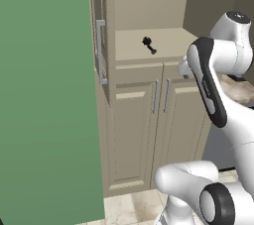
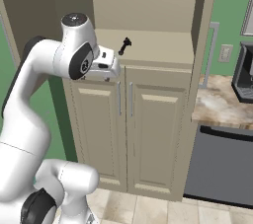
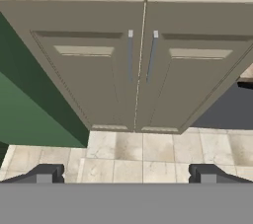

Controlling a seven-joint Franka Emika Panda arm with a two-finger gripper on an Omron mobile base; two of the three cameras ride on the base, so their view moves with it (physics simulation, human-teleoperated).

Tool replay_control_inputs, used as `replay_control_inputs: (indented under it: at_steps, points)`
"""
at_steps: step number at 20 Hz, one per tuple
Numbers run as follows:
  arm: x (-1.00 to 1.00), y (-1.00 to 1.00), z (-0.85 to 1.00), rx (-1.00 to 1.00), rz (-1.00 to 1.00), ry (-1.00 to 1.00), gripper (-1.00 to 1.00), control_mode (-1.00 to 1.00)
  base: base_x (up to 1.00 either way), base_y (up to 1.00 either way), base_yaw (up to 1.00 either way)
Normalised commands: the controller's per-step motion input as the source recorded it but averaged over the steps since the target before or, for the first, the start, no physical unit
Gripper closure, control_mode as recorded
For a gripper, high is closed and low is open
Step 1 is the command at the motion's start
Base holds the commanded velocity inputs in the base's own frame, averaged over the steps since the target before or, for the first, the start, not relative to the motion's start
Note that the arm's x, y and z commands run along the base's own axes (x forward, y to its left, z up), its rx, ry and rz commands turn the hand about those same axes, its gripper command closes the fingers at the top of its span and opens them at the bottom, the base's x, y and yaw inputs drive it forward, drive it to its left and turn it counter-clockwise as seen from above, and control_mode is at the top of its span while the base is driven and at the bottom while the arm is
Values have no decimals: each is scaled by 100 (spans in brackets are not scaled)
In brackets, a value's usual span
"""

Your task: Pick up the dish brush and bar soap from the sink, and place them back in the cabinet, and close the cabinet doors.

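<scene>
**Open gripper at the cabinet front, brush on the shelf**

Gripper: we record it spread wide and holding nothing, its two dark fingertips well apart at the near edge of the hand view, pointing down past the lower doors toward the floor. In the right base view it sits just in front of the shelf edge, at the left side of the cabinet.

Dish brush: we list it lying on the open shelf of the cabinet, black, bristly head toward the far side, thin handle angled toward the near right. It lies apart from the gripper.

Cabinet doors: the upper left door stands swung open, edge-on to us, with its long grey bar handle facing out. A second open door with a grey bar handle shows at the cabinet's right side in the right base view.

Lower doors: a beige raised-panel pair, shut, two slim grey handles side by side at the centre seam.

Room: green wall to the left, pale stone floor tiles, a marbled counter to the right over a dark grey appliance front.
</scene>
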Motion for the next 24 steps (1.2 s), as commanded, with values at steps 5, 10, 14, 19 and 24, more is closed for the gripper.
replay_control_inputs:
  at_steps: [5,10,14,19,24]
  points:
    - [-19,0,0,0,0,4,-100,-100,0,0,0]
    - [-19,0,0,0,0,4,-100,-100,0,0,0]
    - [-22,0,0,0,0,3,-100,-100,0,0,0]
    - [-24,0,0,0,0,2,-100,-100,0,0,0]
    - [-22,0,0,0,0,2,-100,-100,0,0,0]
